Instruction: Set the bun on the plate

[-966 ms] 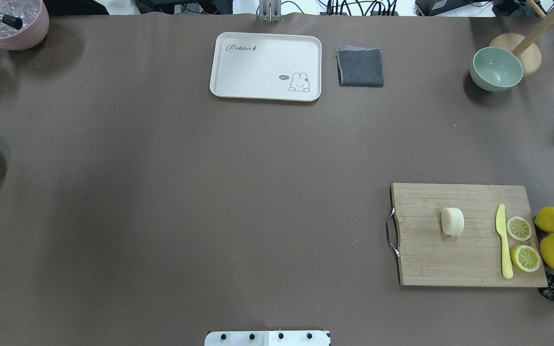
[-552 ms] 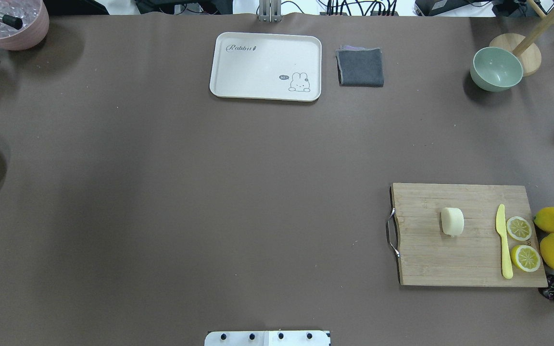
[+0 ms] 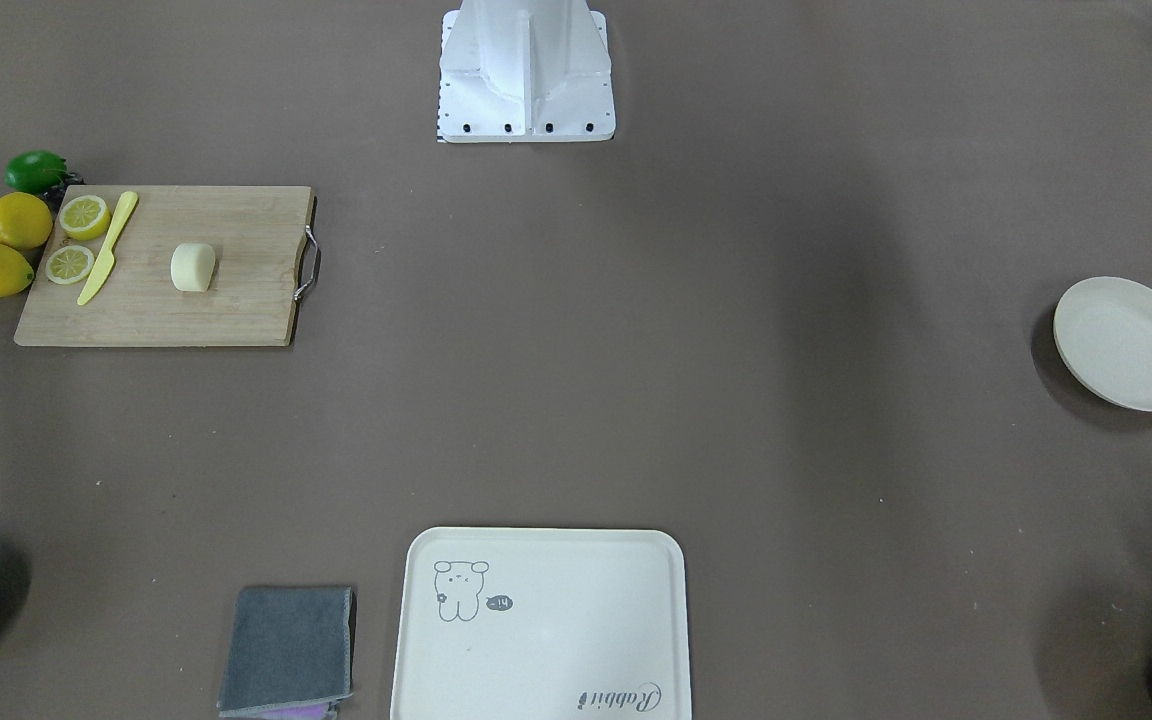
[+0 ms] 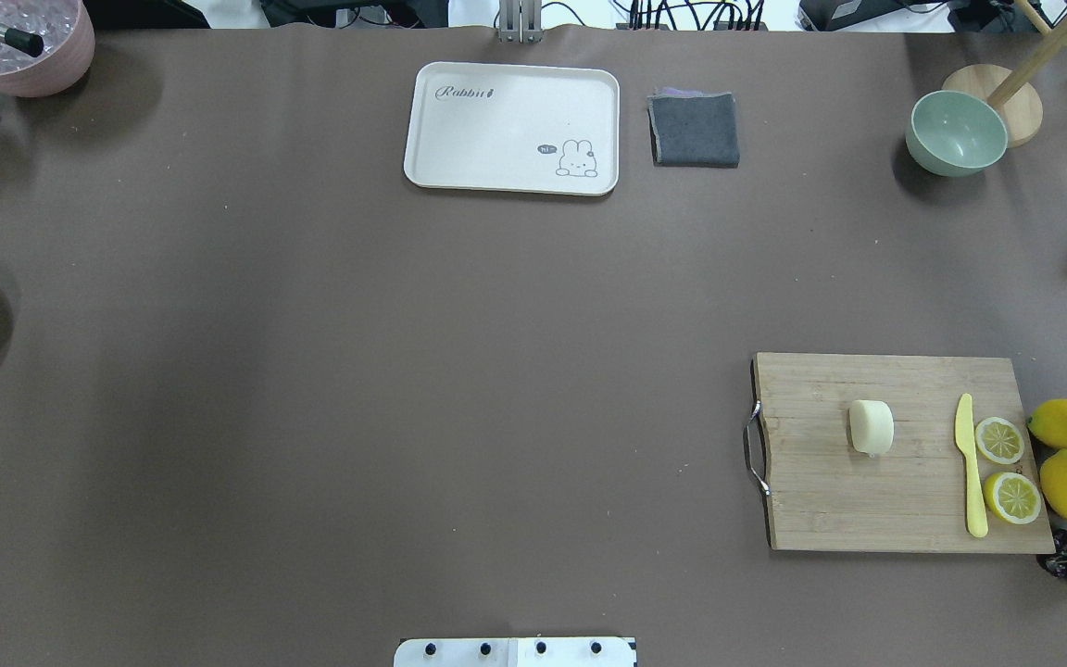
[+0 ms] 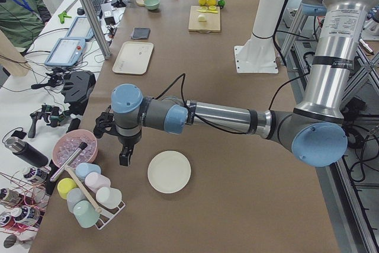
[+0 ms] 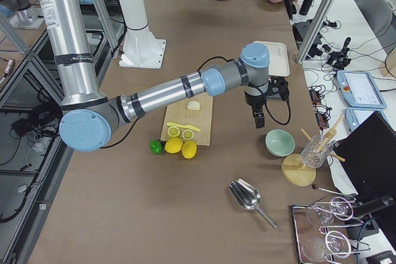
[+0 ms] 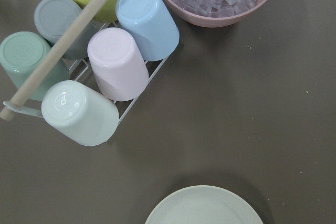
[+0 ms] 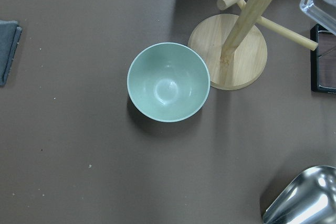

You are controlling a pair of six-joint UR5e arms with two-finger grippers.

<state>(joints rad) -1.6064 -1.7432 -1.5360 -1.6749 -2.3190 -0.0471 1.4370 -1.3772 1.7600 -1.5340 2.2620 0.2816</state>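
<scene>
The bun (image 4: 871,427) is found on the cutting board (image 4: 904,500), well apart from the plate (image 3: 1129,343). It is judged light, soft and smooth, best pinched gently across its rounded sides. Whether the left gripper (image 5: 123,159) or the right gripper (image 6: 258,122) is parted cannot be told.

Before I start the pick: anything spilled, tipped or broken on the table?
Nothing stands out. The bun rests whole on the cutting board, and the plate sits flat and bare at the other end of the table.
</scene>
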